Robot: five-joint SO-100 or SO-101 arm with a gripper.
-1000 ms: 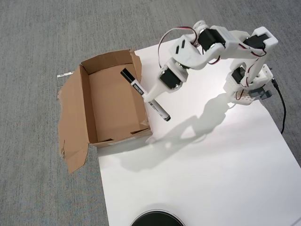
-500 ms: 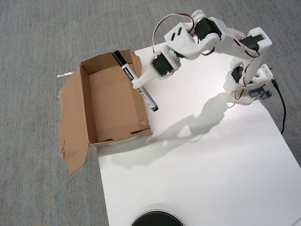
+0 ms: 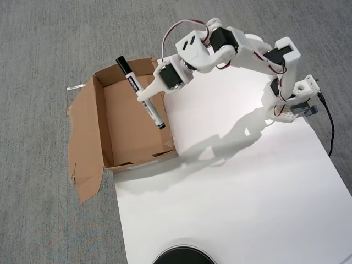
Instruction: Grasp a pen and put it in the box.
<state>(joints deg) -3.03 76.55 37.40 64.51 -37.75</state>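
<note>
Overhead view: gripper (image 3: 144, 94) clamped on the pen (image 3: 139, 92), held aloft over the open box (image 3: 99, 118); grasp and carry done, release into the box remaining.

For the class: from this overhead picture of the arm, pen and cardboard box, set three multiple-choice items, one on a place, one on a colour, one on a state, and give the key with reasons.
1. Where is the pen?
A. Lying flat on the white sheet
B. Held above the box
C. On the carpet

2. What colour is the pen's cap?
A. Black
B. Red
C. Green

3. What is the state of the gripper?
A. Open and empty
B. Out of view
C. Shut on the pen

Key: 1 B, the pen shows over the box floor and back wall, carried by the arm. 2 A, the upper end is black on a white barrel. 3 C, the fingers clamp the barrel near its middle.
</note>
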